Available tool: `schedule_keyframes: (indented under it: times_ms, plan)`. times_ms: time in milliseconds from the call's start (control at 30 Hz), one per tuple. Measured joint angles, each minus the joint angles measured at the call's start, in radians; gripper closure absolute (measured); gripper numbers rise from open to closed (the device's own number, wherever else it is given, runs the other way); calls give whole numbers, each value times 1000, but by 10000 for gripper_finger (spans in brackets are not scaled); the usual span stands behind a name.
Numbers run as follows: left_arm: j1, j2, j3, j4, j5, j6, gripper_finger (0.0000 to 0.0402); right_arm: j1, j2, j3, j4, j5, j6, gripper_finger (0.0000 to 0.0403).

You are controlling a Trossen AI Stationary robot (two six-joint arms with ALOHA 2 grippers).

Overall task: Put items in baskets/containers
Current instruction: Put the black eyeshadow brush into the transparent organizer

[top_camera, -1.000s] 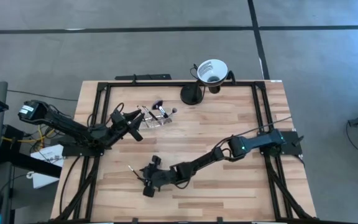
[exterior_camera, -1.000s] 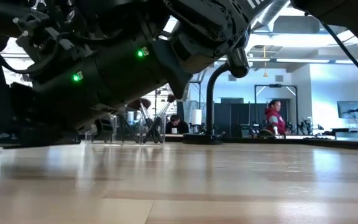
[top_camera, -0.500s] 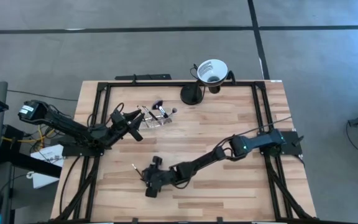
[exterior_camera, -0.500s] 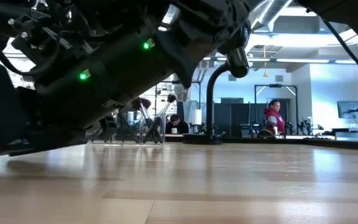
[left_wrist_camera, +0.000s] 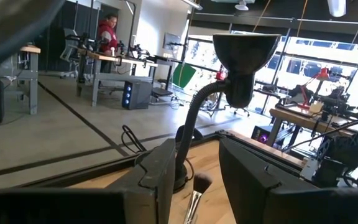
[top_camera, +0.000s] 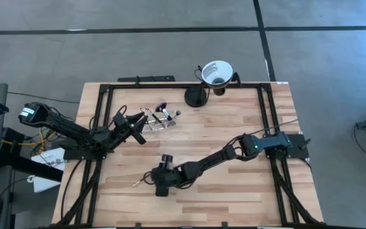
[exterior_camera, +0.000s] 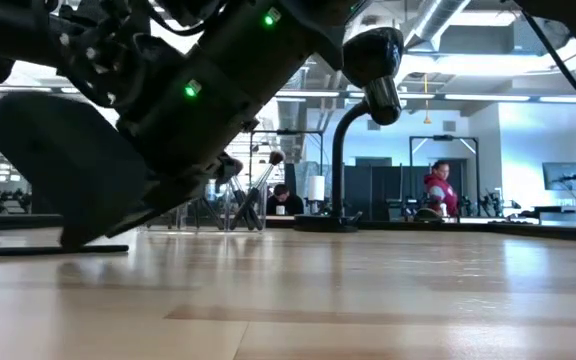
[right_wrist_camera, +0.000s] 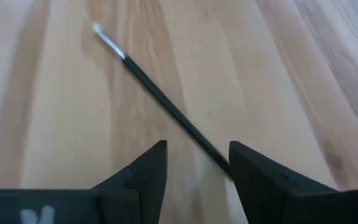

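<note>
A thin dark-handled brush (top_camera: 142,182) lies flat on the wood near the table's near edge; in the right wrist view the brush (right_wrist_camera: 160,93) runs slantwise, bristle tip away from the fingers. My right gripper (top_camera: 154,182) is open right behind its handle end, tilted down and pointing toward the table's left edge. At the far left, a clear container (top_camera: 161,119) holds several brushes whose heads fan out of its right end. My left gripper (top_camera: 143,125) is open at the container's left end; a brush head (left_wrist_camera: 201,182) shows between its fingers. My left gripper is at the clear container's left end (top_camera: 149,117), coming level from the table's left. The clear walls barely show in the wrist view, so whether and where it touches them is unclear. My right gripper: the brush's handle end (right_wrist_camera: 219,158) runs up to one finger's inner edge; I cannot tell whether it touches.
A black gooseneck lamp with a white inside sits at the table's far edge. A black frame (top_camera: 267,102) runs around the tabletop. Bare wood lies between the two arms and toward the right. People show in the room behind (exterior_camera: 438,190).
My right gripper has drawn back toward the table's right edge and tipped to a flatter slant, staying open. The brush on the table has swung about, its bristle tip now nearer the near edge, and lies uncovered in front of the fingers.
</note>
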State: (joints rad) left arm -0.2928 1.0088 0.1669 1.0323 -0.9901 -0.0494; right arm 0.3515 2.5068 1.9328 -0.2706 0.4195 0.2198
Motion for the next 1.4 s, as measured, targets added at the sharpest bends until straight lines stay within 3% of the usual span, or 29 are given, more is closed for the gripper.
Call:
schedule_keyframes:
  times_ms: [300, 533, 800, 933, 1067, 1167, 1400]
  plan:
    - [0, 0, 0, -1, 0, 0, 280, 24, -52, 0, -88, 16, -232, 239]
    - [0, 0, 0, -2, 3, -7, 280, 71, -245, 1, -308, 182, -308, 239]
    - [0, 0, 0, -4, 26, -11, 280, 101, -409, -214, -233, 186, -309, 239]
    - [0, 0, 0, -4, 26, -11, 280, 74, -425, -425, 126, 58, -384, 239]
    - [0, 0, 0, -4, 26, -11, 280, 12, -384, -576, 651, -280, -505, 239]
    - [0, 0, 0, -4, 26, -11, 280, -29, -310, -589, 876, -432, -501, 239]
    - [0, 0, 0, 0, 26, -10, 280, -119, -101, -444, 891, -533, -336, 239]
